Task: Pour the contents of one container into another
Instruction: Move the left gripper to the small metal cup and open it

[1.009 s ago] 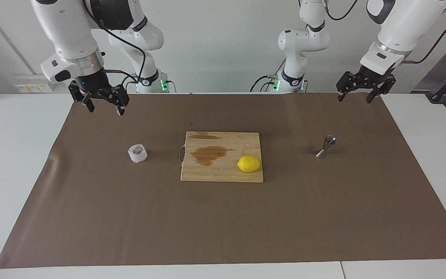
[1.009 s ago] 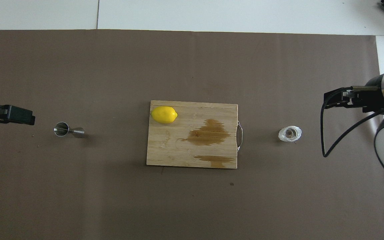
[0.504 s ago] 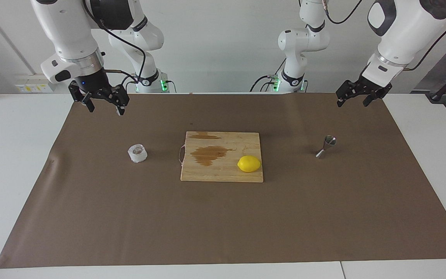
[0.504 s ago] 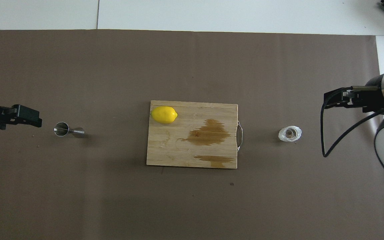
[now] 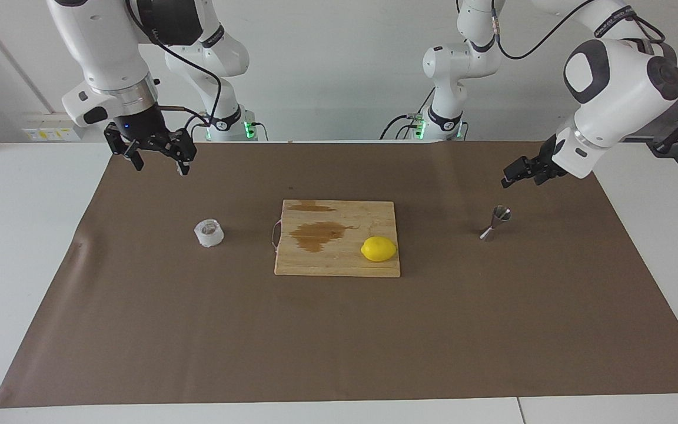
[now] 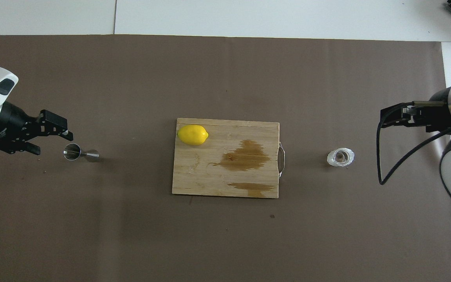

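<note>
From across the table, the cutting board [image 5: 338,238] is lying in the middle of the brown mat [image 5: 139,330], with a lemon [image 5: 378,248] sitting on it. The jigger [image 5: 497,222] is standing upright on the mat toward the left arm's end, well apart from the board. The left gripper [image 5: 518,174] is hanging in the air close to the jigger, not touching it and holding nothing; its fingers are wide open. The ribbed cup [image 5: 209,232] is standing toward the right arm's end, near the board's handle. The right gripper [image 5: 158,156] is waiting with fingers spread, empty.

From overhead, the left gripper [image 6: 52,138] is showing parted fingers beside the jigger [image 6: 80,152]. The cup [image 6: 340,157] is sitting apart from the right gripper [image 6: 390,119].
</note>
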`<state>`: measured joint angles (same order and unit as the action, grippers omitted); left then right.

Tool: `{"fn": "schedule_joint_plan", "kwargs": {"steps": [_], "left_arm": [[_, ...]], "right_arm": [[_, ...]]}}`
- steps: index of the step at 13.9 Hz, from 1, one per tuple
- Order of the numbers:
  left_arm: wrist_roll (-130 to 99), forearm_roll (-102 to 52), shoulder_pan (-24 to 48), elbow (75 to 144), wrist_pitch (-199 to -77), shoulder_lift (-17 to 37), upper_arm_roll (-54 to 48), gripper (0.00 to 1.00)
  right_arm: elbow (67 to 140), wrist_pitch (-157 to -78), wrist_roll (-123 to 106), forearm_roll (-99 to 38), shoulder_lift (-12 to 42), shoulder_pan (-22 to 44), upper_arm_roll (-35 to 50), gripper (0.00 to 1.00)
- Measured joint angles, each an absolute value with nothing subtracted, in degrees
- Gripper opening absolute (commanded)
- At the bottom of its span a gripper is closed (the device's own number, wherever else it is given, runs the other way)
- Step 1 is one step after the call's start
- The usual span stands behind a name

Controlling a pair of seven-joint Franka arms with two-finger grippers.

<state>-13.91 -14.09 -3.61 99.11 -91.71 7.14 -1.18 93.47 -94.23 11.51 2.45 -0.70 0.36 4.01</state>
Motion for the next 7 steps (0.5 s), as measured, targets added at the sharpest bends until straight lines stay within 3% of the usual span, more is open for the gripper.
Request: {"fn": "schedule_joint_plan", "kwargs": {"steps": [7], "left_arm": [[-24.19,-22.27,-7.55,98.83,-88.09,12.94,-1.14,1.00]], "right_arm": [[93.47,-94.23,11.51,2.45,-0.71,0.36,4.01,1.00]]}}
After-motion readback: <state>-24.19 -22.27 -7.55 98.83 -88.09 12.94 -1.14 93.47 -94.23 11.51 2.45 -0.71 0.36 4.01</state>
